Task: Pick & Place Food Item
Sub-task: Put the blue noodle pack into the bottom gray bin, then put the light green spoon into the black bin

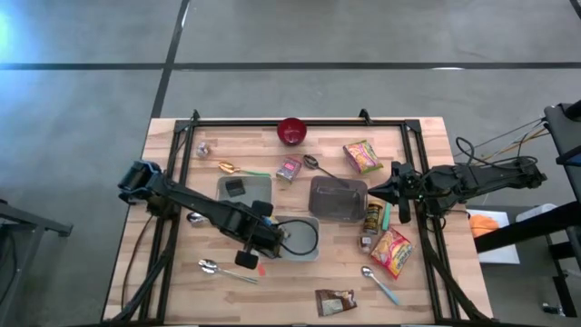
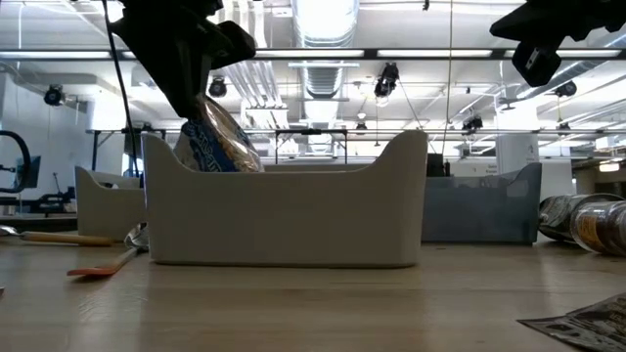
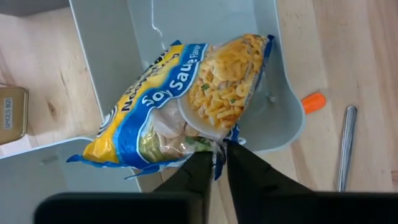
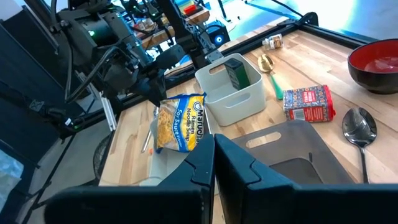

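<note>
Left hand over white bin, noodle packet pinched.
Left hand points down above the bin, fingers nearly closed on the packet's edge; packet hangs tilted, partly inside the bin. Right hand closed, empty, beside the bin over the worktop.

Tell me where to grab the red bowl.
Grip the red bowl by its rim, coming from straight above. It stands upright and open, so one finger can go inside and one outside. Its round wall looks too wide to span. The left gripper is busy holding the noodle packet.
</note>
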Motion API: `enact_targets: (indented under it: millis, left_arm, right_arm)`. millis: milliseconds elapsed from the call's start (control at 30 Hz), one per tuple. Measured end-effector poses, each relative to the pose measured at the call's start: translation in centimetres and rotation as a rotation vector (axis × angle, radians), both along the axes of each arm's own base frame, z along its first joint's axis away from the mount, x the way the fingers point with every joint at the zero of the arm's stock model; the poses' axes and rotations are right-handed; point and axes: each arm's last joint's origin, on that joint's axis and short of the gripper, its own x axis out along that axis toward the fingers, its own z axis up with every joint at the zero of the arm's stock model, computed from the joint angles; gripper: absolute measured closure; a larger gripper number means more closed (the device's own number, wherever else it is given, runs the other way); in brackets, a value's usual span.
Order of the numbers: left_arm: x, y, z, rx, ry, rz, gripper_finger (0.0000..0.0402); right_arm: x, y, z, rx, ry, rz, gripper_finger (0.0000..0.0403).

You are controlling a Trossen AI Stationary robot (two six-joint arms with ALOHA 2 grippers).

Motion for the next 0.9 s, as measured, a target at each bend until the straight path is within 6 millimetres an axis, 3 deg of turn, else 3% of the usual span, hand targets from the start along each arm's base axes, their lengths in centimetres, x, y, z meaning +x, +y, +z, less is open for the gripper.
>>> enact_targets:
  millis: [500, 733, 900]
  left_arm:
    - [-0.2, 0.1, 0.0, 0.004, 0.019, -0.004, 0.0213]
    - [-0.8, 0.3, 0.6, 0.007, 0.032, 0.013, 0.0190]
    - [-1.4, 0.9, 2.0, -0.028, -0.008, 0.131, 0.0189]
  right_arm:
    - [0.0, 0.0, 0.0, 0.000, 0.000, 0.000, 0.0394]
    - [0.0, 0.0, 0.0, 0.000, 0.000, 0.000, 0.0394]
    - [0.0, 0.0, 0.0, 0.000, 0.000, 0.000, 0.0394]
